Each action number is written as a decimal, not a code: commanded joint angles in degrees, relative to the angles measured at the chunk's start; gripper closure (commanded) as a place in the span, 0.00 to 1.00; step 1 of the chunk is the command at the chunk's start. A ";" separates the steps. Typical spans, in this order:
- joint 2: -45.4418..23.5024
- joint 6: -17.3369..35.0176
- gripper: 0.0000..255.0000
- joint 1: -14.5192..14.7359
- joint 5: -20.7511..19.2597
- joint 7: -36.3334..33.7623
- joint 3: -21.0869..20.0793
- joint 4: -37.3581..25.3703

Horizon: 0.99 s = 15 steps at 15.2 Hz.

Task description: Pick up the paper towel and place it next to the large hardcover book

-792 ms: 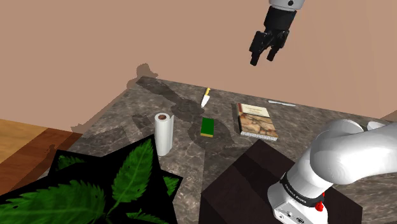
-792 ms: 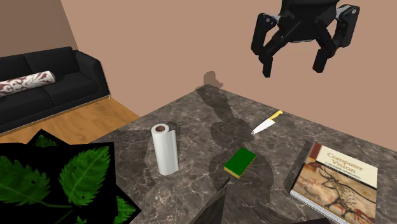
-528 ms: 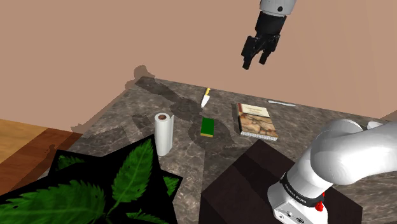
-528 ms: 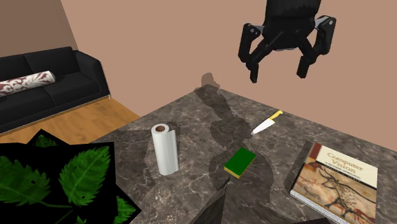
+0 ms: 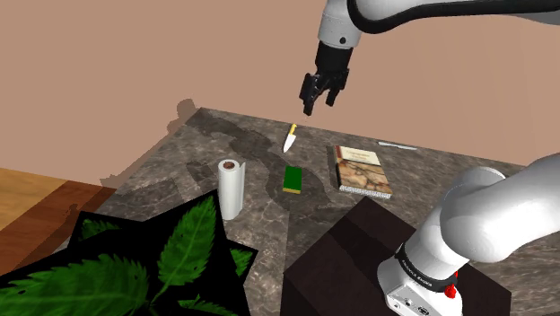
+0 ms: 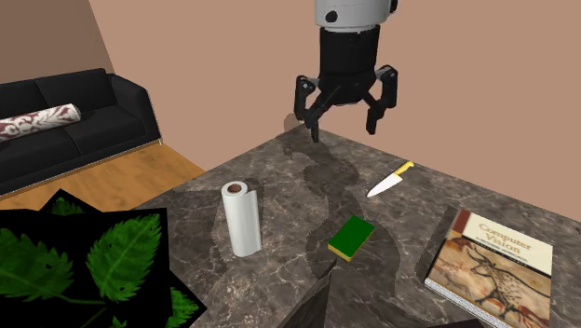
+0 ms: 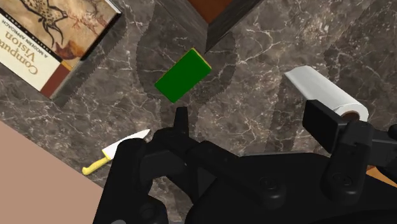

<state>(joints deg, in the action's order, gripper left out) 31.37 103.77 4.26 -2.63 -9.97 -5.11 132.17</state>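
The paper towel (image 5: 231,188) is a white roll with a brown core showing at its top. It stands upright on the dark marble table (image 5: 431,171), near the green sponge (image 5: 292,179), on the sponge's side toward the big green leaves (image 5: 179,251). The sponge lies flat between the roll and the large hardcover book (image 5: 362,171). The book lies flat on the sponge's far side from the roll, its cover showing painted animals and the words "Computer Vision". A knife (image 5: 290,137) with a yellow handle and white blade lies beyond the sponge, toward the wall. The gripper (image 6: 343,126) hangs high over the table on the wall side of the sponge, above the knife's end of the table. Its fingers (image 6: 313,119) are spread wide and have hold of nothing. The dark stand (image 5: 350,251) sits on the sponge's near side.
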 commanded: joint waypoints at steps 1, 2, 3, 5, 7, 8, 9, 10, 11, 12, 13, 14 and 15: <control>-2.60 2.86 0.00 0.76 0.37 -0.16 -0.92 0.19; -4.17 4.21 0.00 1.13 0.51 -0.30 -1.43 -0.01; -5.76 5.54 0.00 1.48 0.61 -0.45 -1.94 -0.26; -9.04 8.10 0.00 2.16 0.73 -0.77 -2.98 -0.95; -12.43 10.54 0.00 2.81 0.70 -1.12 -4.02 -1.87; -14.16 11.70 0.00 3.13 0.63 -1.31 -4.54 -2.41; -15.90 12.82 0.00 3.44 0.52 -1.52 -5.05 -3.01; -17.67 13.90 0.00 3.74 0.37 -1.74 -5.57 -3.67; -19.46 14.94 0.00 4.04 0.17 -1.97 -6.09 -4.38; -21.26 15.94 0.00 4.34 -0.08 -2.22 -6.60 -5.15; -23.08 16.89 0.00 4.64 -0.37 -2.49 -7.09 -5.97; -24.92 17.79 0.00 4.96 -0.72 -2.77 -7.58 -6.85; -26.77 18.65 0.00 5.29 -1.11 -3.07 -8.04 -7.78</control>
<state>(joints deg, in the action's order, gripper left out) 6.53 121.64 9.19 -3.38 -12.70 -12.61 125.51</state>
